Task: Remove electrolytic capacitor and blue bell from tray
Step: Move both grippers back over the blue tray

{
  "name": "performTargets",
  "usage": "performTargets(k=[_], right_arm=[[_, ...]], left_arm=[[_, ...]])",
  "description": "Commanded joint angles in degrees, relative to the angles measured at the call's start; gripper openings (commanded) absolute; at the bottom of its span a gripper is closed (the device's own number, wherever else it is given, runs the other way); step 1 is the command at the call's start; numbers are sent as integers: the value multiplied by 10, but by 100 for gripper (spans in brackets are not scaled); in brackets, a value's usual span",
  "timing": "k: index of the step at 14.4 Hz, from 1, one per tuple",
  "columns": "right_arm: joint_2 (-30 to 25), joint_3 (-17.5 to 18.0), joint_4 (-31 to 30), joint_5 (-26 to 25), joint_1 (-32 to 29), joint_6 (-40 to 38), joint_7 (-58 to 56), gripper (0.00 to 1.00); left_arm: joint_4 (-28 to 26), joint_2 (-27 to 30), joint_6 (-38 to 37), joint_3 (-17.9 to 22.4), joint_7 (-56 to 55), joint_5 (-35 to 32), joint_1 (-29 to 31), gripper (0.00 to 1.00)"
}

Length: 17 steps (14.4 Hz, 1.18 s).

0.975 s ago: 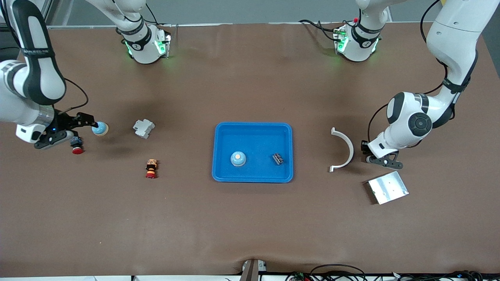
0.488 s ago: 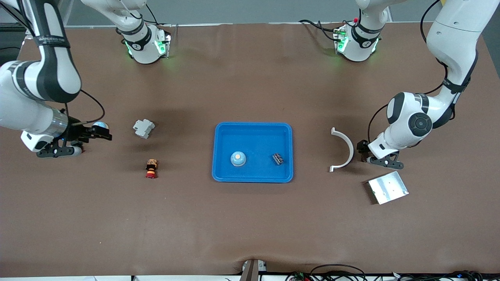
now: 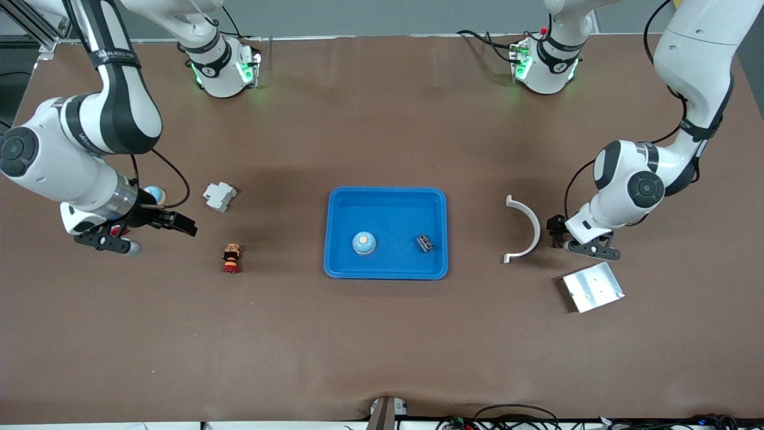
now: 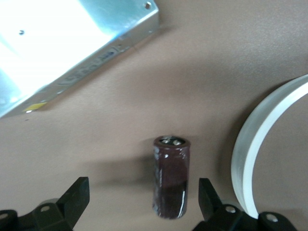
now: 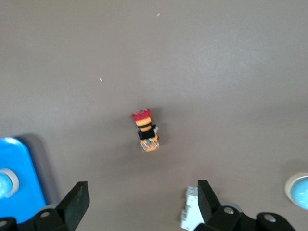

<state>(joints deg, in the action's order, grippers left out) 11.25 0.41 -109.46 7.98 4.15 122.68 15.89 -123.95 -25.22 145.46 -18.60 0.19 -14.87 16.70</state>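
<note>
The capacitor (image 4: 171, 185), a dark brown cylinder, rests on the table between the fingers of my open left gripper (image 4: 143, 192), touching neither finger. That gripper (image 3: 576, 242) is low beside the white curved piece, at the left arm's end of the table. One blue bell (image 3: 363, 243) sits in the blue tray (image 3: 387, 200). A second blue bell (image 3: 154, 194) stands on the table at the right arm's end. My right gripper (image 3: 156, 236) hangs open and empty over bare table near it. The right wrist view shows this gripper (image 5: 142, 192) and the second bell (image 5: 298, 190).
A white curved piece (image 3: 525, 209) and a metal plate (image 3: 592, 286) flank the left gripper. A small dark part (image 3: 424, 243) lies in the tray. A white breaker (image 3: 219, 196) and a red-and-yellow button (image 3: 231, 258) lie between the tray and the right gripper.
The left gripper has opened and let go of the capacitor. The right arm has swung away from the bell on the table, toward the tray and nearer the front camera.
</note>
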Motion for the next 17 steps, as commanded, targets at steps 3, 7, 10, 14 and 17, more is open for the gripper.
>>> performTargets(k=[3, 7, 10, 14, 17], right_arm=[[61, -6, 35, -13, 85, 55, 119, 100], [117, -7, 79, -23, 174, 85, 285, 100], [162, -8, 128, -39, 222, 85, 371, 100], [230, -8, 195, -112, 267, 81, 459, 100], [274, -8, 231, -111, 291, 83, 509, 100]], left_arm=[[33, 51, -122, -42, -54, -3, 11, 100], [159, 50, -291, -81, -118, 82, 5, 100], [220, 37, -351, -105, -200, 94, -4, 100], [252, 22, -352, -132, -349, 94, -29, 100], [289, -4, -350, -131, -445, 93, -77, 100]])
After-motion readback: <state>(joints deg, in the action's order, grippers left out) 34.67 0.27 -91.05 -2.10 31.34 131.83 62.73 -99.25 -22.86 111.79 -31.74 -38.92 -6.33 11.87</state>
